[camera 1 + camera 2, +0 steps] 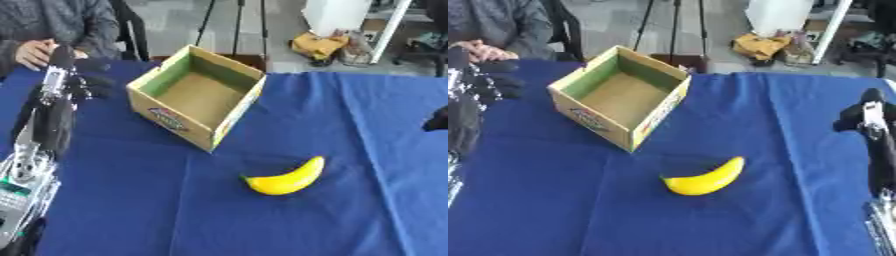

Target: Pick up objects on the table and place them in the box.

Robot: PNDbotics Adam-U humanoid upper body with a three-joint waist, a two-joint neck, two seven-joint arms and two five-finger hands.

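Observation:
A yellow banana (pixel 287 179) lies on the blue tablecloth (pixel 350 125), in front of and a little right of the box. The open cardboard box (pixel 198 95), green on its inner walls, stands at the back left with nothing visible inside. My left hand (pixel 86 76) is raised at the table's left side, left of the box, its dark fingers relaxed and holding nothing. My right hand (pixel 857 118) hangs at the right edge, well to the right of the banana and apart from it; little of it shows.
The cloth spreads bare around the banana, toward the front and the right. Beyond the table's far edge are a grey floor, stand legs (pixel 236 25) and a yellow bag (pixel 317 45).

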